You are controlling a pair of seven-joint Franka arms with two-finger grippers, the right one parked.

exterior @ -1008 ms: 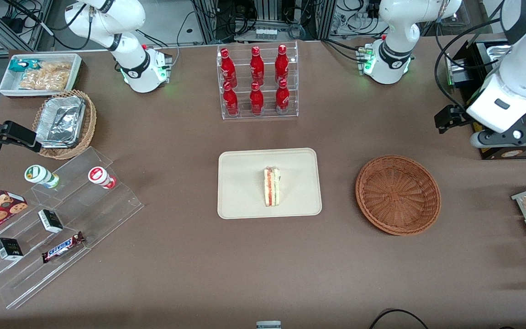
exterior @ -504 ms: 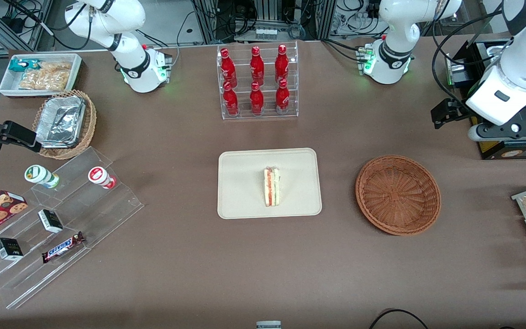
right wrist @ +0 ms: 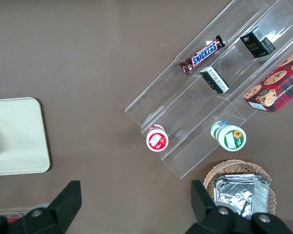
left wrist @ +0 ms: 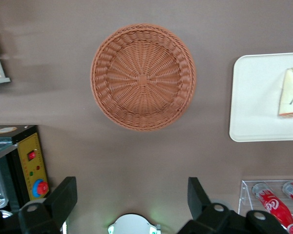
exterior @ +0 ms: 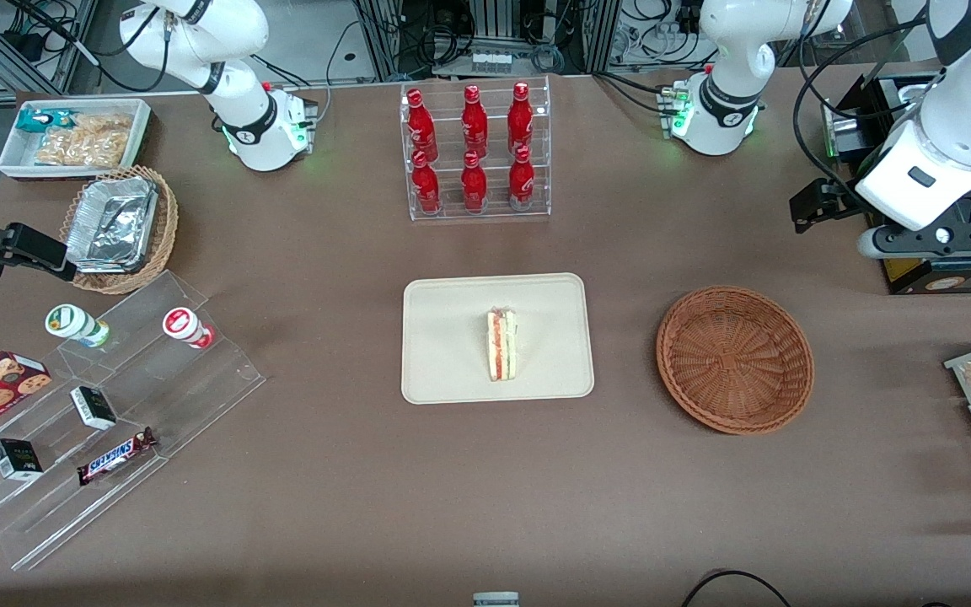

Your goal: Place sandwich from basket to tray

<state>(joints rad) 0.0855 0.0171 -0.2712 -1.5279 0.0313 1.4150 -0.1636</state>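
Tool [left wrist: 129,204] hangs high w/ fingers spread, at the working arm's end of the desk [exterior: 325,506], above a black box [exterior: 949,270]. Bare desk btwn basket [exterior: 735,359] & tray [exterior: 452,337]; bottle rack [exterior: 475,152] stands farther from the cam than the tray.

Robot lab: cabled arms [exterior: 730,76], mock shop goods

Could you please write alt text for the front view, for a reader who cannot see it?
A small triangular wrapped sandwich lies on a flat beige rectangular tray; beside it, toward the working arm's end, sits an empty round reddish-brown wicker basket. The left arm's gripper hangs above the brown table.
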